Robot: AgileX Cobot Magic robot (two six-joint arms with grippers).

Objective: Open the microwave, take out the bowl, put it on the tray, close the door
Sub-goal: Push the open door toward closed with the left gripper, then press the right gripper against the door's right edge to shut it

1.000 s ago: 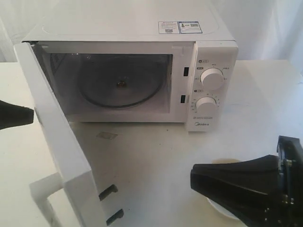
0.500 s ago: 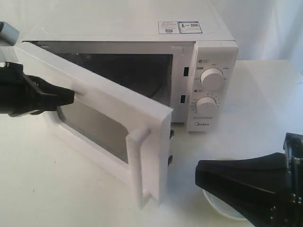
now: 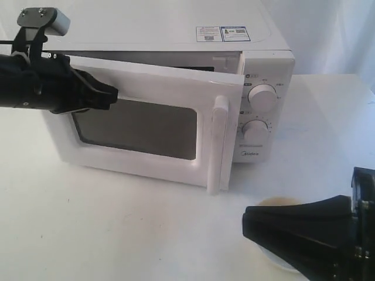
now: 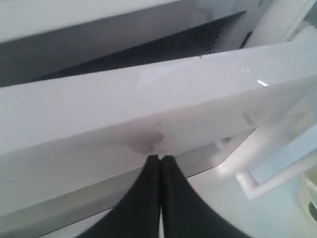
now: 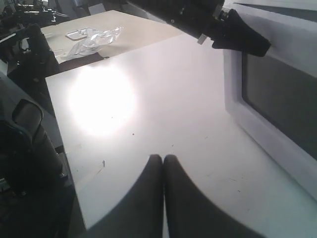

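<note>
Two tools: left tool [image 3: 109, 97] pinched closed on nothing, tip against the door [image 3: 146, 126] at upper left; right tool [image 3: 246, 221] closed, empty, lower right.
Gap: door ajar, long axis across the frame, handle [image 3: 220, 143] edge right of left tool; left arm nearer.
Out: bowl [image 3: 280, 201] lower right, mostly hidden by right tool; its support unclear.
Writing: "Midea" on microwave [image 3: 146, 29]; top stickers [image 3: 222, 33] unreadable.

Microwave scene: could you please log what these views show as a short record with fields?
door: ajar, nearly shut on the microwave
left gripper: shut, tips against the door's front, near its hinge side
right gripper: shut, holding nothing, high above the table, in front of the bowl in the exterior view
bowl: outside the microwave, mostly hidden behind the right gripper
</note>
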